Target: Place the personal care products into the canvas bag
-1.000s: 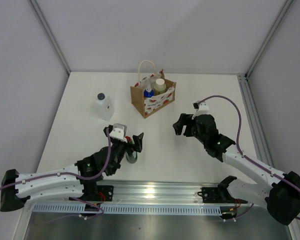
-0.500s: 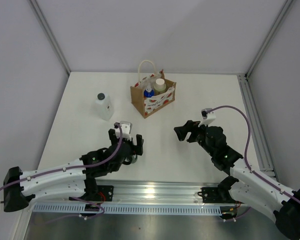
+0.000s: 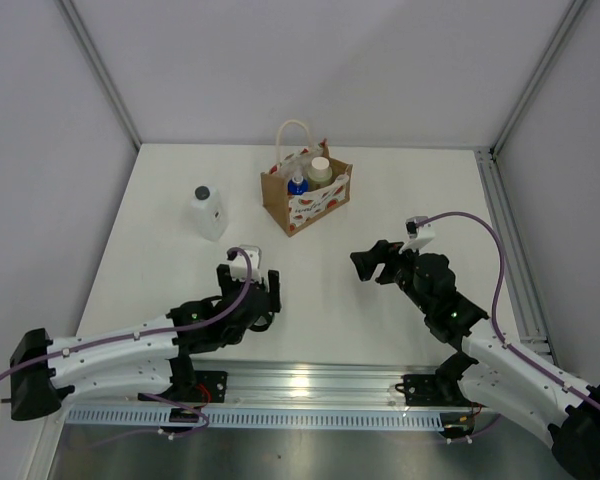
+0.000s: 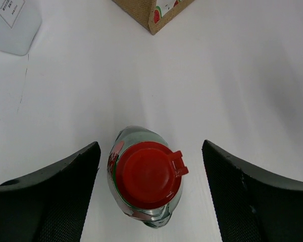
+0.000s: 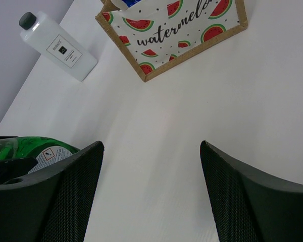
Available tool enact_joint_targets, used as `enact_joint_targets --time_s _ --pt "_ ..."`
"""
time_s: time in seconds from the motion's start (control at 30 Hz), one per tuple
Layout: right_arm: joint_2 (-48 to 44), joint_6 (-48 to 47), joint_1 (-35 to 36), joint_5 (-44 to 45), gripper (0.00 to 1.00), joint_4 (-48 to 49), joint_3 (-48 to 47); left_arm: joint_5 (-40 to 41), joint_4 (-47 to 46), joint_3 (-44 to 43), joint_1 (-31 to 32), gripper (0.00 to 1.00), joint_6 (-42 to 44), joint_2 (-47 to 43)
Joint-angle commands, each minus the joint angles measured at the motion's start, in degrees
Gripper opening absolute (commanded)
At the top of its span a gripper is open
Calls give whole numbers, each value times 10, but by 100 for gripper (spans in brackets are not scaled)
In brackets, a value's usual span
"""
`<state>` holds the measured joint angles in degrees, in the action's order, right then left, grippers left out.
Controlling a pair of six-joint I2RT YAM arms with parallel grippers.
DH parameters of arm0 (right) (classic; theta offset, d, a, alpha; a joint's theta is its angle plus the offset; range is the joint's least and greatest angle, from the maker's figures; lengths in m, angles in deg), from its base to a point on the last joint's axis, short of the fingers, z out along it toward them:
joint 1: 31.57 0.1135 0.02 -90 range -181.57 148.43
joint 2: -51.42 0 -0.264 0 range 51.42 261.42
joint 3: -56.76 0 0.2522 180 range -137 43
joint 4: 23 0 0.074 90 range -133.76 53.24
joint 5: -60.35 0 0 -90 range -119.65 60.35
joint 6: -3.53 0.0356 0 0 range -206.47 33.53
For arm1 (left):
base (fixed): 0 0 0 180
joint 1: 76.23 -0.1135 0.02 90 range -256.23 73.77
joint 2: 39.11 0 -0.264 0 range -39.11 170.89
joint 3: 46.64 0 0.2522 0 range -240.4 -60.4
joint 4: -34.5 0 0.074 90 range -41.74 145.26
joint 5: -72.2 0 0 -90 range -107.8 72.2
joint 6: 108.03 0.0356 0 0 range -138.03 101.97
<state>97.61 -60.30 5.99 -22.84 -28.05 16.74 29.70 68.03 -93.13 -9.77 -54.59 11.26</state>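
Note:
The dark green bottle with a red cap (image 4: 146, 179) stands upright on the table between the fingers of my left gripper (image 4: 150, 147), which is open and straddles it from above without touching. In the top view my left gripper (image 3: 259, 296) hides this bottle. The translucent white bottle with a black cap (image 3: 208, 212) stands at the far left. The canvas bag (image 3: 305, 198) holds the blue-capped bottle (image 3: 297, 185) and the white-capped bottle (image 3: 320, 170). My right gripper (image 3: 372, 265) is open and empty, over bare table short of the bag (image 5: 177, 30).
The right wrist view shows the white bottle (image 5: 60, 48) left of the bag and the green bottle (image 5: 30, 148) at its left edge. White walls enclose the table on three sides. A metal rail (image 3: 310, 385) runs along the near edge.
My left gripper has come down over the green bottle and now straddles it. My right arm has stayed short of the bag, still open.

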Motion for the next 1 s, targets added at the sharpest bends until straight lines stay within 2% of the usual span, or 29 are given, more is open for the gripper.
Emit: enact_joint_targets --time_s 0.0,0.17,0.23,0.3,0.4,0.47,0.5,0.6,0.8,0.97 --pt "-5 -7 3 6 81 17 -4 24 4 -8 -3 84 -25 10" --pt "-7 -9 3 7 81 13 -5 26 15 -2 -3 82 -41 28" --pt "-7 -9 3 6 81 12 -6 31 18 -4 -2 77 -43 34" --pt "-7 -9 3 6 81 10 -6 37 18 -5 -2 66 -41 36" --pt "-6 -14 3 20 81 9 -5 53 45 -15 -2 32 -59 37" --pt "0 -13 3 18 81 11 -5 72 55 -19 -3 22 -67 33" --pt "1 -13 3 13 81 12 -5 76 59 -22 -3 13 -65 30" --pt "7 -10 3 6 81 12 -7 84 37 -38 -3 1 -39 19" --pt "2 -8 4 6 81 11 -7 83 -36 -73 -7 1 40 7" --pt "1 -6 6 7 81 13 -5 55 -75 -123 -47 0 97 17"
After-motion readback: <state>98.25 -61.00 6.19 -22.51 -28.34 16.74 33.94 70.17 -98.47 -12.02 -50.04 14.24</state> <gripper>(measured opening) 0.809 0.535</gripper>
